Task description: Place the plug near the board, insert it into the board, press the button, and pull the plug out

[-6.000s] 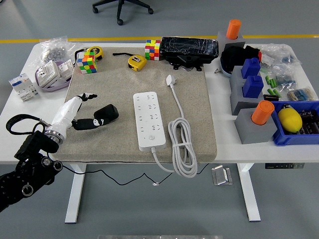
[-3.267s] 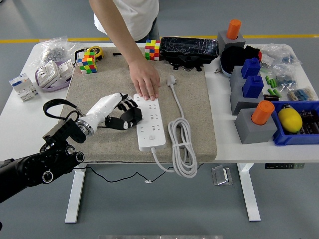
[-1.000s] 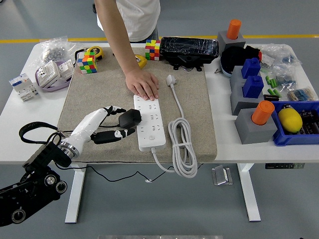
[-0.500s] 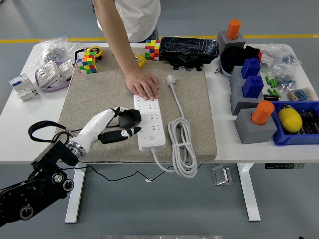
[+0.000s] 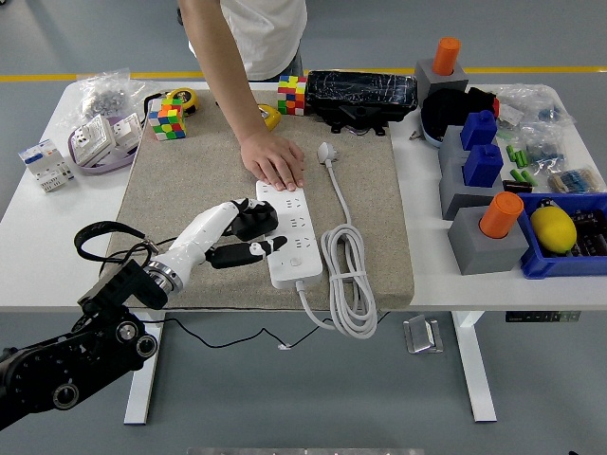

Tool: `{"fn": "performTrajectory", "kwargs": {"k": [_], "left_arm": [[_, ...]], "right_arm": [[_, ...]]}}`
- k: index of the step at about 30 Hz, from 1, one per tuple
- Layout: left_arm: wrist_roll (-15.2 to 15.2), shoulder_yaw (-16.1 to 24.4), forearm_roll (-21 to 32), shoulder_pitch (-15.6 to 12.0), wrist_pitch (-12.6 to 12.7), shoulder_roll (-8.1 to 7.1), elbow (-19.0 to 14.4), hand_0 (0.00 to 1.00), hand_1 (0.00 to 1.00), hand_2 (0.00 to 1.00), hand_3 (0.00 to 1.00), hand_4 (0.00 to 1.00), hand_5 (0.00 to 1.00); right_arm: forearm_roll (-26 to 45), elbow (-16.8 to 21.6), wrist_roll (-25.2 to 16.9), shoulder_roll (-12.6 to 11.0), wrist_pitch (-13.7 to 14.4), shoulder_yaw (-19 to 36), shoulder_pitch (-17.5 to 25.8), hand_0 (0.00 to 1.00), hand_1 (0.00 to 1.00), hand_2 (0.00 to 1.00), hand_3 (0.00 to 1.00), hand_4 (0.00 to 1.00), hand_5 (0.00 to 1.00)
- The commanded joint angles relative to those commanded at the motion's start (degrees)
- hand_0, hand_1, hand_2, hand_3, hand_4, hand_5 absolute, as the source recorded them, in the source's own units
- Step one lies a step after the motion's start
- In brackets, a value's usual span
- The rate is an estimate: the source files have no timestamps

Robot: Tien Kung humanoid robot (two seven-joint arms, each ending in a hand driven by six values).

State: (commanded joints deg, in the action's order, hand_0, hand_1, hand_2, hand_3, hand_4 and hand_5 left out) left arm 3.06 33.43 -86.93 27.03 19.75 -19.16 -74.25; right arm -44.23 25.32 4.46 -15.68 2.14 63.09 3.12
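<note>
The left arm (image 5: 66, 355) is black, with round silver-ringed joint discs and a looping black cable; its hand (image 5: 223, 237) has a white shell and black fingers (image 5: 248, 250). The person (image 5: 256, 28) wears a white top.
</note>
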Motion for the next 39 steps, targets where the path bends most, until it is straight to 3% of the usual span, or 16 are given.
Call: {"fn": "performTrajectory", "kwargs": {"k": [18,26,27,32,33,38,39], "left_arm": [[-0.17,-3.11,0.35,3.98,-0.44,1.68,-0.01,0.791,0.805,0.792,0.753,0.837,0.659],[0.71,-1.16,0.82,3.21,-1.55,0.53,-4.28,0.777,0.783,0.781,0.751,0.829,0.652],[1.25,-0.86,0.94,3.1,-2.06,0.4,-5.02,0.369,0.494,0.571,0.702,0.817,0.527],[6.78,1.08,1.01,2.34,-7.13,-0.41,-9.84,0.369,0.494,0.571,0.702,0.817,0.527],[8.16,1.39,0.59,2.21,-8.34,-0.56,-10.73,0.182,0.178,0.28,0.679,0.787,0.266],[15.4,2.0,-2.12,2.15,-14.97,-1.0,-13.31,0.182,0.178,0.28,0.679,0.787,0.266],[16.62,1.92,-2.48,2.19,-16.14,-1.03,-13.51,0.092,0.081,0.155,0.869,0.589,0.002]], "right_arm": [[0.1,0.12,0.03,-0.14,-0.07,-0.26,-0.02,0.607,0.665,0.637,0.566,0.984,0.588],[-0.01,0.21,0.06,-0.14,-0.07,-0.13,0.09,0.607,0.665,0.637,0.567,0.984,0.588],[-0.02,0.21,0.06,-0.14,-0.08,-0.15,0.1,0.607,0.664,0.636,0.567,0.984,0.588],[-0.06,0.27,0.08,-0.13,-0.11,-0.23,0.06,0.607,0.664,0.636,0.567,0.984,0.588],[-0.05,0.27,0.08,-0.15,-0.1,-0.28,0.03,0.607,0.665,0.637,0.567,0.984,0.588],[0.01,0.3,0.11,-0.36,-0.12,-0.64,-0.15,0.607,0.665,0.637,0.567,0.984,0.588],[0.0,0.27,0.11,-0.37,-0.11,-0.64,-0.18,0.607,0.664,0.635,0.567,0.984,0.588]]}}
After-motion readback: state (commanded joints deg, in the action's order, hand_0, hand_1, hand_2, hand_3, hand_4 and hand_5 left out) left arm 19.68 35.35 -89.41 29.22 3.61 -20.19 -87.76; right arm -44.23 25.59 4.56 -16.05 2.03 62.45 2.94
